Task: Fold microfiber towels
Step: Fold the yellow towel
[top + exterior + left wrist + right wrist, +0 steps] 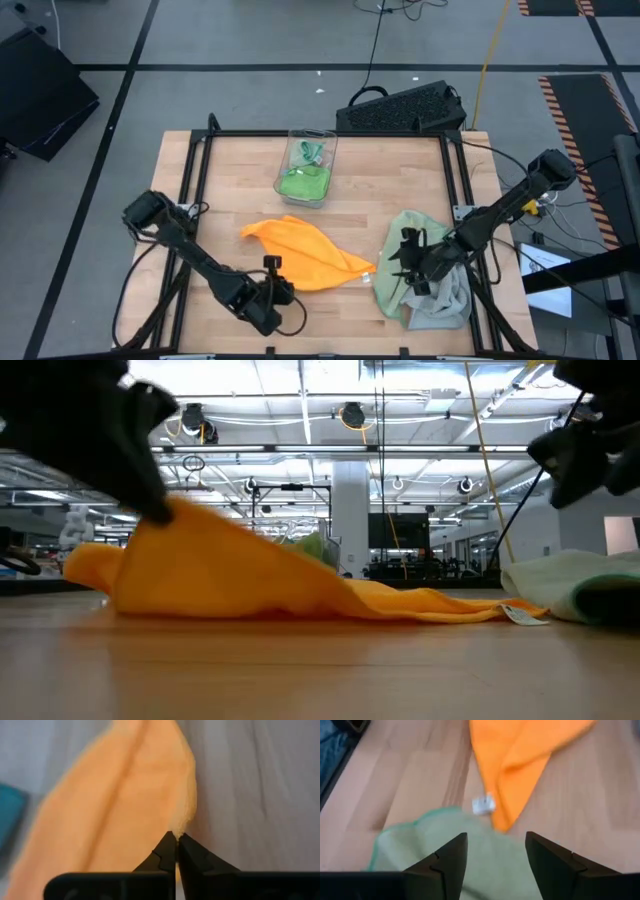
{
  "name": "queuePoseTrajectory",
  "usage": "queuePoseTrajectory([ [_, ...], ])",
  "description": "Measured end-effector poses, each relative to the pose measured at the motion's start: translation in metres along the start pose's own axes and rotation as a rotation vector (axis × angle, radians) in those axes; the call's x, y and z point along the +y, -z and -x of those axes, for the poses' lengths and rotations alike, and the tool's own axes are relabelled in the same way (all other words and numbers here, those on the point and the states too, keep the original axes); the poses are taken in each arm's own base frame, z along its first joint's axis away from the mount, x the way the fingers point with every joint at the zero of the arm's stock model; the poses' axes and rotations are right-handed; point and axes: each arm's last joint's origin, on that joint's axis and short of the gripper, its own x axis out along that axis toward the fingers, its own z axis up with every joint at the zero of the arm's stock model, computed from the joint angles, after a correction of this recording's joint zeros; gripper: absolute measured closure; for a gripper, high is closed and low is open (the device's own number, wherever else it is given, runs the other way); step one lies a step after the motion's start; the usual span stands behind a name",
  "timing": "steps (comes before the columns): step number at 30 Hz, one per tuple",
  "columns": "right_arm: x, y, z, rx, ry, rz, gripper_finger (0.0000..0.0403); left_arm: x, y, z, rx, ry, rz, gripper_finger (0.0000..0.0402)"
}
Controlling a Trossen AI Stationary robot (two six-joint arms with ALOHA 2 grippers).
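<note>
From above, the orange towel lies mid-table, long axis left to right, its near edge pinched by the left gripper. Left wrist cam: fingers pressed together on that edge. Right wrist cam: the right gripper is spread above the sage towel.

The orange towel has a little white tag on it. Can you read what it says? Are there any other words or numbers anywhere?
White tag at the corner of the orange towel: too blurred to read.
Nothing else in any view carries readable words, numbers or signs.
</note>
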Motion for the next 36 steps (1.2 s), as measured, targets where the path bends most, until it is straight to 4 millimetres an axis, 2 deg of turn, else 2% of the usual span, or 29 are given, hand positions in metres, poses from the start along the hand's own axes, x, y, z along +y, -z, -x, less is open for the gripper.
queuePoseTrajectory([
  [4,0.005,-0.006,-0.008,-0.064,-0.016,0.109,0.0197,0.015,-0.013,0.025,-0.101,-0.036,0.043,0.0384],
  [7,0.012,-0.010,-0.018,-0.098,-0.056,0.193,0.0194,0.025,-0.018,0.041,-0.156,-0.070,0.034,0.0393],
  [14,0.022,-0.007,-0.044,-0.107,-0.101,0.300,0.0221,0.048,-0.029,0.074,-0.290,-0.177,0.042,0.0384],
  [18,0.024,-0.007,-0.059,-0.151,-0.028,0.311,0.0230,0.055,-0.031,0.077,-0.292,-0.183,0.049,0.0386],
  [23,0.022,-0.009,-0.074,-0.196,0.005,0.243,0.0221,0.057,-0.031,0.076,-0.287,-0.198,0.022,0.0394],
  [28,0.009,-0.009,-0.085,-0.172,0.048,0.114,0.0204,0.056,-0.031,0.078,-0.308,-0.253,0.006,0.0392],
  [36,-0.005,-0.006,-0.098,-0.132,0.093,0.050,0.0206,0.055,-0.030,0.080,-0.321,-0.272,0.005,0.0386],
])
